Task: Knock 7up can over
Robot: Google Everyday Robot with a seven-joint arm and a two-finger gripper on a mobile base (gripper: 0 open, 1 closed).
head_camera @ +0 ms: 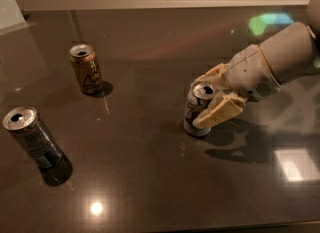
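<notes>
Can: 7up can (192, 109) stands upright — well right of the brown-gold can (87, 72), slightly nearer.
Gripper: gripper (198, 102) partly open and closing, fingers straddling its top, clamping nothing.
Push: sweep high near the rim — a low push likely only slides it.
Arm: arm (280, 57) reaches in from the right, wrist angled down.

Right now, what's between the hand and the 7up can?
Nothing. In the camera view the closing hand straddles the 7up can, near finger across its front.
</notes>
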